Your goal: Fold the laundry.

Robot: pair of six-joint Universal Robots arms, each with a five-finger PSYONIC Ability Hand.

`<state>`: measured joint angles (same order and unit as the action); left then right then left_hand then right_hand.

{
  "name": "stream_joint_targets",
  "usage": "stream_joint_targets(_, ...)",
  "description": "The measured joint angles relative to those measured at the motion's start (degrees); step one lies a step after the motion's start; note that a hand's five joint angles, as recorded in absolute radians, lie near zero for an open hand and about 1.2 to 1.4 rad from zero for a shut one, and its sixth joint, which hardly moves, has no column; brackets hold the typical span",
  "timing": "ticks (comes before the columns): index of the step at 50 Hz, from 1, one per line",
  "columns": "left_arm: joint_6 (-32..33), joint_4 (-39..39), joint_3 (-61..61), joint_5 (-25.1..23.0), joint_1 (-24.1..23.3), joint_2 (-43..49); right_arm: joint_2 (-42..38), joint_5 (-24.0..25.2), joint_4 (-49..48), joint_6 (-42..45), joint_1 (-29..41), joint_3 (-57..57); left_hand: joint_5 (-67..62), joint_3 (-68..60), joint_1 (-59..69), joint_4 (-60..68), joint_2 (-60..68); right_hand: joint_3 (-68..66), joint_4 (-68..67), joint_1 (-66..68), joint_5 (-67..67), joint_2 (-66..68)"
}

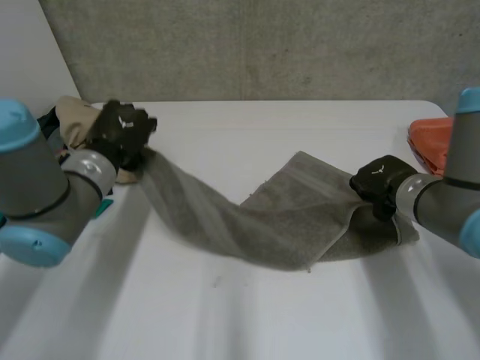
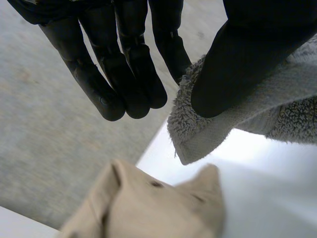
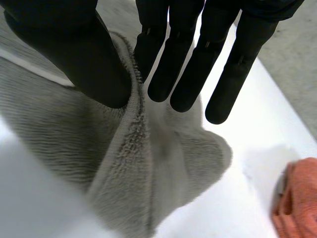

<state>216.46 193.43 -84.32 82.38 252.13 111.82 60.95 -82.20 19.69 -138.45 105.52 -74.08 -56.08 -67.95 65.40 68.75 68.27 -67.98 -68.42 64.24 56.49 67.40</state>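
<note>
Grey towel [image 1: 285, 217] sags across mid-table, its far-left corner pinched thumb-to-finger by the left hand [image 1: 120, 129], its right edge likewise by the right hand [image 1: 380, 182]. Both pinches look shallow, so pulling taut could slip a corner free.

The white table [image 1: 225, 315] carries a grey towel [image 1: 292, 225] across its middle. The towel's right part lies bunched on the top, and its left end rises off it. A beige cloth [image 1: 73, 116] lies at the far left corner. An orange cloth [image 1: 429, 139] lies at the right edge, apart from the towel.
</note>
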Motion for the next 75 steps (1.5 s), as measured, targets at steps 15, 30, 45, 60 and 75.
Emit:
stream_joint_targets(15,-4.55,-3.69,18.09,0.64,-1.39,-0.17,15.51,7.36,19.66,-0.92,12.75,-16.11,0.0,-0.08,0.0,0.01,0.08,19.99,20.22,-16.8,-17.8,-19.9)
stream_joint_targets(30,-6.96,-6.84,21.05,-2.71,-3.86,-7.35,13.88,1.03,8.36,-15.92,5.88,-0.19,0.0,-0.08,0.0,0.02,0.08,54.81,54.72,-50.78,-53.58,-53.79)
stream_joint_targets(45,-13.5,-4.81,9.54,-12.59,-9.69,-30.55,-20.87,8.75,0.77,-26.64,8.07,35.43,0.0,-0.12,0.0,0.07,0.08,56.34,56.75,-51.74,-53.8,-55.56)
stream_joint_targets(60,-15.12,-0.17,3.99,-13.26,-3.94,-31.46,-36.97,4.97,4.64,-19.32,5.52,65.02,0.0,-0.19,0.0,0.2,0.21,0.32,0.25,-1.16,-1.48,-0.21)
stream_joint_targets(75,-12.56,0.28,28.76,-5.11,2.9,-9.04,-8.9,-0.85,-20.22,-14.56,1.24,45.39,0.0,-0.19,0.0,0.22,0.22,-0.13,0.03,-1.16,-1.46,-0.21)
